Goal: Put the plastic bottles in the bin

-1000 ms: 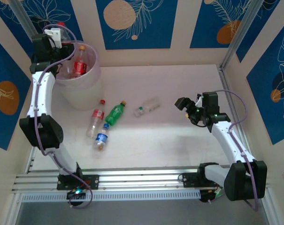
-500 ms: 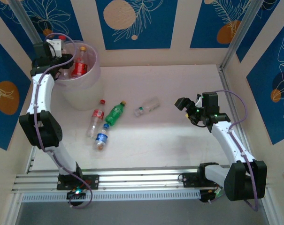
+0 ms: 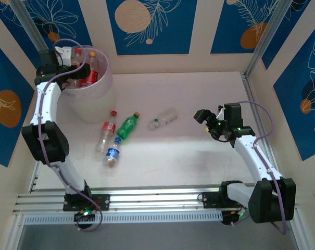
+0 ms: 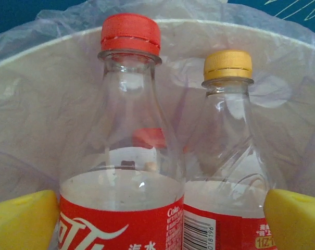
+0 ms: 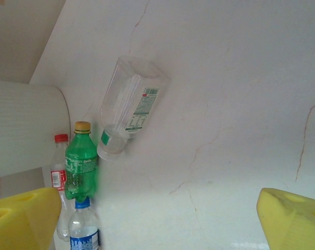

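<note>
**Top external view: some bottles binned, four left on the counter**

Finding: the round translucent pale pink plastic bin [image 3: 95,107] stands at the far left of the white counter [image 3: 199,166]. In it, two clear red-labelled plastic bottles stand upright, one red-capped [image 4: 130,130] and one yellow-capped [image 4: 227,135]. Another red cap shows behind them, so the full count inside cannot be told.

The left gripper [image 4: 160,208] hangs at the bin's rim, fingers spread wide either side of the pair and pinching nothing. The right gripper [image 3: 204,117] is likewise spread and empty, well apart from any bottle.

Outstanding: four bottles lie on the counter near the bin:
- a clear red-labelled bottle [image 3: 106,134]
- a green bottle [image 3: 128,125]
- a small blue-labelled bottle [image 3: 113,152]
- a clear bottle with a white-and-green label [image 3: 164,119]

Assessment: the task looks partly complete, with four pick-ups remaining.
</note>
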### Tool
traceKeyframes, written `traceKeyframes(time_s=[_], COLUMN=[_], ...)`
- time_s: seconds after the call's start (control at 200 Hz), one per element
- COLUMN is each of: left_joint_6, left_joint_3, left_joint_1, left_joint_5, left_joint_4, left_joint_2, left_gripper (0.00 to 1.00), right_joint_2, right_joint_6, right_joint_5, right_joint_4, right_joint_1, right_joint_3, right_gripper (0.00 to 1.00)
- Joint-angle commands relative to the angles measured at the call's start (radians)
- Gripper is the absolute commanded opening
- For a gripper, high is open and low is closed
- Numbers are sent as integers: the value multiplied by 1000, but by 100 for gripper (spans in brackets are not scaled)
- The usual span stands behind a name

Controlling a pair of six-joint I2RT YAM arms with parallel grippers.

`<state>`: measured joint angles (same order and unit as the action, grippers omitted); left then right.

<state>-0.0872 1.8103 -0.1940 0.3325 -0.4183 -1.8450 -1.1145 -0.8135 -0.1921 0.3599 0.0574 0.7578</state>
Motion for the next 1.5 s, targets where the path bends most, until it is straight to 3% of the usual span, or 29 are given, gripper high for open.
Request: traceKeyframes(time_s=[0.0, 0.05, 0.25, 0.37, 0.59, 0.82, 1.085, 1.261, 1.496], left_joint_6=[21, 35, 87, 91, 90, 95, 86, 72, 63], left_joint_3=[70, 79, 86, 80, 50, -52, -46, 33, 42], left_joint_1=[2, 2, 3, 2, 3, 4, 5, 5, 12], left_joint_5=[60, 61, 33, 21, 0, 4, 5, 21, 18], left_joint_4=[-16, -10, 3, -12, -21, 7, 0, -57, -76], left_joint_2=[40, 43, 27, 7, -19, -22, 8, 37, 135], left_gripper=[100, 98, 70, 58, 45, 39, 39, 64, 76], right_joint_2=[18, 18, 22, 24, 22, 22, 3, -10, -22], right_joint_6=[-8, -8, -10, -7, -9, -13, -10, -13, -13], right_joint_5=[-30, -30, -29, -29, -30, -27, -27, -27, -25], right_joint_4=[-5, -7, -5, -1, -5, -10, -10, -19, -21], right_joint_1=[-4, -4, -1, -1, 0, 7, 15, 25, 39], right_joint_3=[-13, -14, -20, -20, -21, -23, -2, 5, 16], right_gripper=[97, 97, 97, 97, 97, 97, 97, 97, 97])
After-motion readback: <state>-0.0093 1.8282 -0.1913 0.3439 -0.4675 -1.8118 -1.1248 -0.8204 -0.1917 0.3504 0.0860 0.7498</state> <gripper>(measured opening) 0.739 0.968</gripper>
